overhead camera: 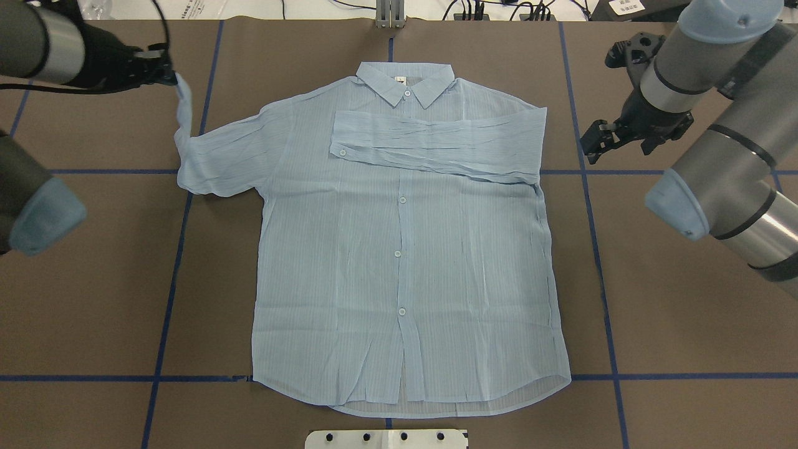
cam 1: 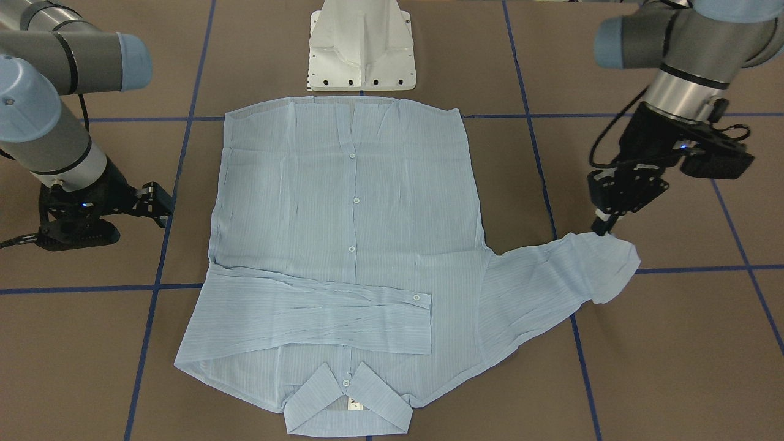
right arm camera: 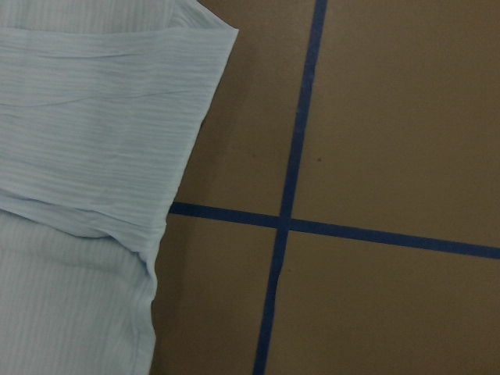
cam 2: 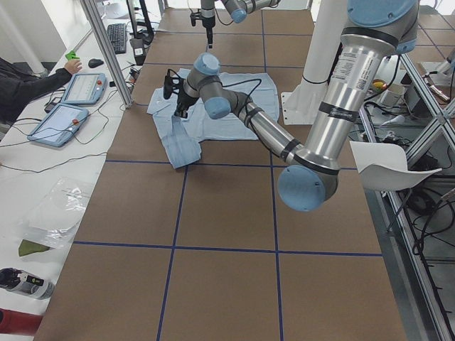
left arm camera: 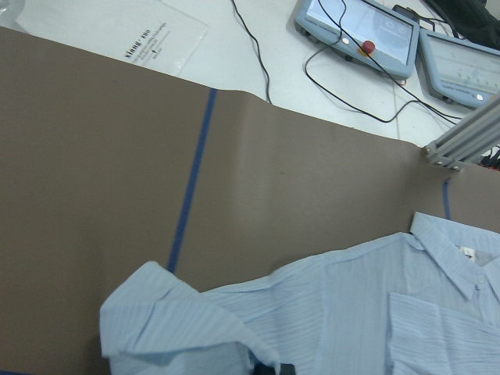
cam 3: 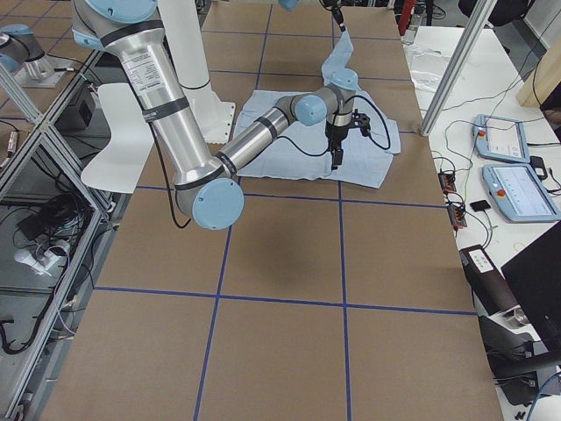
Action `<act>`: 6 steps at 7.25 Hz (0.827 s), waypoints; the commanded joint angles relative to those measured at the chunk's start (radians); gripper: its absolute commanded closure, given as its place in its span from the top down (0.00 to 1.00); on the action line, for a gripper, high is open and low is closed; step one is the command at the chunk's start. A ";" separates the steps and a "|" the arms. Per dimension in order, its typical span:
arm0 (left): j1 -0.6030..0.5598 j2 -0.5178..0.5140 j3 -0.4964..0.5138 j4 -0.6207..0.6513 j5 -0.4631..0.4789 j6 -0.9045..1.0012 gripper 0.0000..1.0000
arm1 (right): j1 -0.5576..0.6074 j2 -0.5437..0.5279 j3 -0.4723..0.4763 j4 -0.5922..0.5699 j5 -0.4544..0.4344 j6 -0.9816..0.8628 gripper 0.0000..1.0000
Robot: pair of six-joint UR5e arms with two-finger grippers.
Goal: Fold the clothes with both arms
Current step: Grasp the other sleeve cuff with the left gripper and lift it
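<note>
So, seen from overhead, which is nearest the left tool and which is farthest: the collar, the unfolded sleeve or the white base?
1. The sleeve: its end is pinched in the left tool, at the table's far left.
2. The collar: far side, middle.
3. The white base: near edge, middle, clearly farthest.

Near right arm (cam 3: 263,132), fingers (cam 3: 337,158) down by light blue shirt (cam 3: 368,160).

Blue tape lines (overhead camera: 168,299) grid the brown table (overhead camera: 686,312); two teach pendants (left arm camera: 355,31) lie side by side beyond its edge; an operator's arm (cam 2: 32,82) reaches near one.
</note>
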 commanded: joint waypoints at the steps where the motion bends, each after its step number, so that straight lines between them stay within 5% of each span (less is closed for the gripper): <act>1: 0.152 -0.207 0.010 0.235 0.089 -0.055 0.00 | 0.062 -0.071 0.006 0.004 0.002 -0.115 1.00; 6: 0.351 -0.387 0.197 0.130 0.130 -0.321 0.00 | 0.093 -0.105 -0.008 0.010 0.052 -0.147 1.00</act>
